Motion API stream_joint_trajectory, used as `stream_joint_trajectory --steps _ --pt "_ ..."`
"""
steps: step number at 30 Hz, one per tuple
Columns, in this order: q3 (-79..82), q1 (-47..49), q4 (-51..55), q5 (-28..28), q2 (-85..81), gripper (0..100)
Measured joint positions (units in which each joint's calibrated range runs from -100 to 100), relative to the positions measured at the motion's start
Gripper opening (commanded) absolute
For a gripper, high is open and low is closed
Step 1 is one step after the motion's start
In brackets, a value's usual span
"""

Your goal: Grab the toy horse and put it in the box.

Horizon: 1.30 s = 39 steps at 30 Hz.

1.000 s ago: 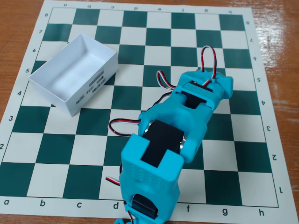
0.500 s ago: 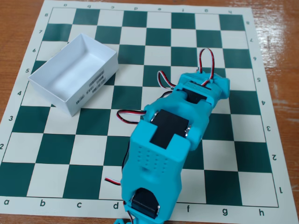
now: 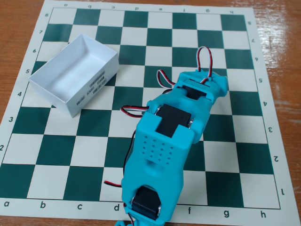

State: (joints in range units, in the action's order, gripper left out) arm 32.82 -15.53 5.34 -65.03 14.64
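The white box (image 3: 70, 77) lies open at the board's upper left in the fixed view, black print on its near long side, and nothing shows inside it. My cyan arm (image 3: 164, 150) reaches from the bottom edge up to the right of centre. Its wrist end (image 3: 203, 87) points down at the squares around f5 and g5. The fingers are hidden under the wrist housing, so whether they are open or shut does not show. The toy horse is out of view, and it may be hidden under the arm.
A green and white chessboard mat (image 3: 56, 150) covers the wooden table (image 3: 282, 33). Red, white and black servo cables (image 3: 204, 56) loop above the wrist and out to the arm's left side.
The arm's long link has tipped further forward over the board, showing more of its dotted top face. The wrist end has shifted slightly left. The box has not moved.
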Motion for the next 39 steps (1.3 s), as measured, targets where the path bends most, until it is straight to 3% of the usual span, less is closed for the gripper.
stream_joint_trajectory --steps 5,13,19,29,39 --pt "-0.2 0.1 0.0 0.1 0.4 0" --pt "0.5 0.2 0.0 0.2 -0.4 0" --pt "9.7 3.6 0.0 0.7 -12.4 0" --pt "35.9 17.4 -6.3 5.1 -41.8 0" --pt "39.1 31.7 -16.2 9.7 -50.8 0"
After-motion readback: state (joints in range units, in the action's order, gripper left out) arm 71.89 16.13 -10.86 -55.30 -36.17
